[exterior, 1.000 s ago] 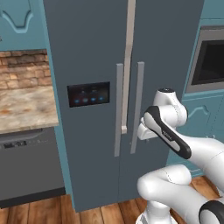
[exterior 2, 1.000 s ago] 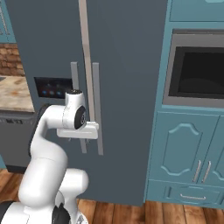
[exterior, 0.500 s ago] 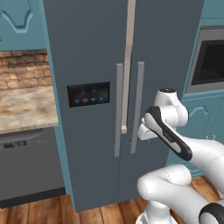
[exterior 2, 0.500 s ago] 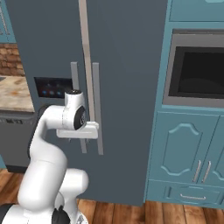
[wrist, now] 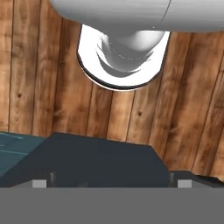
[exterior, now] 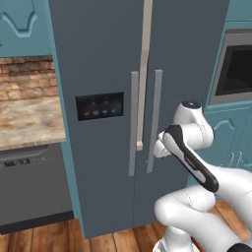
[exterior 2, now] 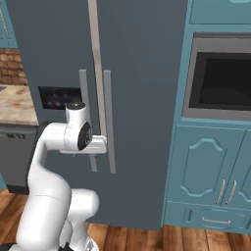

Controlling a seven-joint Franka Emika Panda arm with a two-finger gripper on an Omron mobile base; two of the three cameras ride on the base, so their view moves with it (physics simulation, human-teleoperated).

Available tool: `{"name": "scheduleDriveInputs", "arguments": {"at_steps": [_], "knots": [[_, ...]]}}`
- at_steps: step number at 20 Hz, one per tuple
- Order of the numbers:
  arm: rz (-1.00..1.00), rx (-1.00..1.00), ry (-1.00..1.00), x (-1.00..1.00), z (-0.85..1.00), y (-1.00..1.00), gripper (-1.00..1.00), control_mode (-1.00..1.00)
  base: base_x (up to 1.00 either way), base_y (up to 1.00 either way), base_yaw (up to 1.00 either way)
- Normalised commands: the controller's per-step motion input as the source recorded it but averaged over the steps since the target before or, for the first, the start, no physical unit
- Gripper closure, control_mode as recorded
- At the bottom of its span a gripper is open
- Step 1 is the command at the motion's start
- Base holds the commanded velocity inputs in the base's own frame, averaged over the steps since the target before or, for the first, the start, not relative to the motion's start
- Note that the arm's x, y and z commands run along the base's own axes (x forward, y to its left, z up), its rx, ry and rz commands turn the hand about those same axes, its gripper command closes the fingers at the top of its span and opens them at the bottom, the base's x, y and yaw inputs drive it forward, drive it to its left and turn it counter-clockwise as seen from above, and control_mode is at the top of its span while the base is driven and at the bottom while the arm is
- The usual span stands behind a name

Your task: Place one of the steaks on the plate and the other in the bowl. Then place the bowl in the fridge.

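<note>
The fridge (exterior: 98,59) (exterior 2: 142,73) stands straight ahead, tall and dark grey-blue, with both doors shut and a black panel (exterior: 99,105) with blue lights on its left door. Two grey vertical handles (exterior: 154,118) (exterior 2: 109,122) run beside the door seam. My gripper (exterior: 158,147) (exterior 2: 99,145) (wrist: 111,183) hangs close in front of the right door's handle, pointing down at the floor, open and holding nothing. Its fingertips (wrist: 39,183) sit far apart in the hand view, above the fridge's dark foot (wrist: 87,162). The steaks, the plate and the bowl are out of view.
Left of the fridge lie a stone counter (exterior: 24,120) under a brick wall and a dark dishwasher (exterior: 29,187). On the right are a built-in oven (exterior 2: 220,78) and teal cabinets (exterior 2: 211,181). Wooden floor (wrist: 39,65) lies below.
</note>
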Motion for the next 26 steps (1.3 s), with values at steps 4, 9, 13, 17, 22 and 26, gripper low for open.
{"name": "scheduleDriveInputs", "arguments": {"at_steps": [4, 9, 13, 17, 22, 26], "knots": [[-0.02, 0.08, -0.13, 0.01, 0.31, 0.00, -1.00, -1.00, 0.00, 0.00, 0.00], [-0.03, 0.10, -0.01, 0.12, 0.26, -0.09, -1.00, -1.00, 0.00, 0.00, 0.00], [-0.07, 0.03, 0.01, 0.38, 0.07, -0.14, -1.00, -1.00, 0.00, 0.00, 0.00], [-0.11, 0.01, 0.00, 0.52, 0.01, -0.21, -1.00, -1.00, 0.00, 0.00, 0.00], [-0.08, 0.00, 0.00, 0.59, 0.00, -0.16, -1.00, -1.00, 0.00, 0.00, 0.00], [-0.05, 0.00, -0.13, 0.48, 0.00, -0.01, -1.00, -1.00, 0.00, 0.00, 0.00]]}}
